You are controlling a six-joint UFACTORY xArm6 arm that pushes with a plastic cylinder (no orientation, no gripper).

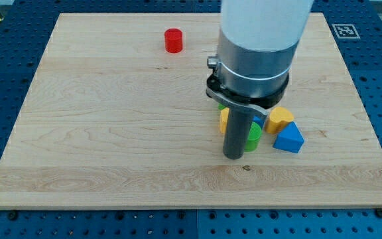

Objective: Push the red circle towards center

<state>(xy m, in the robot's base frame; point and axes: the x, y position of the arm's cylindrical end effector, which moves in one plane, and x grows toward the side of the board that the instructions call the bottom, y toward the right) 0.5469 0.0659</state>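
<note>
The red circle (174,40) stands on the wooden board near the view's top, left of the middle. My tip (233,156) rests on the board right of centre and low in the view, far below and to the right of the red circle. It is right beside a green block (253,138) and a cluster of other blocks. The arm's body hides part of that cluster.
A yellow block (280,119) and a blue triangle-like block (290,139) lie right of my tip. Another yellow block (224,118) and a bit of green (220,104) and blue (258,123) show beside the rod. The wooden board (98,133) sits on a blue perforated table.
</note>
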